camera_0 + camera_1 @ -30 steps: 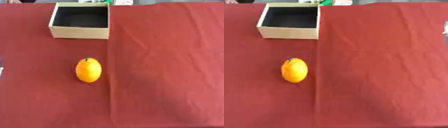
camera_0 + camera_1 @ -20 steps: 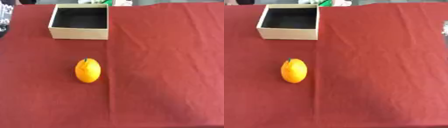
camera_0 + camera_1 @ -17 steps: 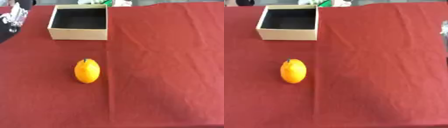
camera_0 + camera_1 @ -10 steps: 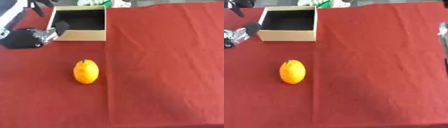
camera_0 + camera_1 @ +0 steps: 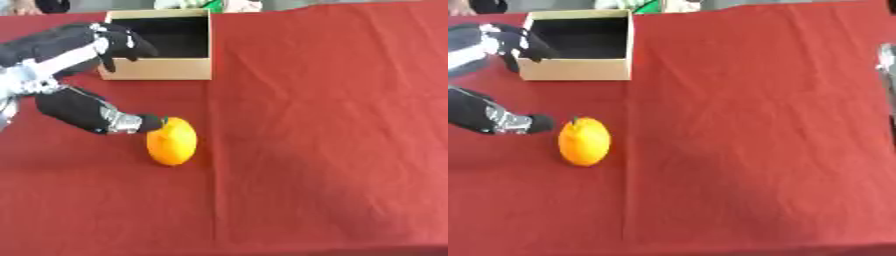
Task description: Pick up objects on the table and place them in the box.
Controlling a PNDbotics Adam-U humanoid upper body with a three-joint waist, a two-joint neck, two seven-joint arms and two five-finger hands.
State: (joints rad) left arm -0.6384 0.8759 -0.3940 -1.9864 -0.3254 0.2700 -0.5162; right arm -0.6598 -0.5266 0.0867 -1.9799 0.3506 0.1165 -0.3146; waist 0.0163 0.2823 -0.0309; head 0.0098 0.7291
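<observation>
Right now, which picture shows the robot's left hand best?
The left eye view: the left hand shows there with thumb and fingers spread, a fingertip by the orange. The right eye view cuts the palm off at the left edge.

An orange (image 5: 171, 141) lies near the open, empty cardboard box (image 5: 163, 46)

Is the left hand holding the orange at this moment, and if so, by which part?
Nothing is held. The left hand is spread open, its thumb tip beside the top of the orange, which lies on the red cloth; the fingers hang near the box.
</observation>
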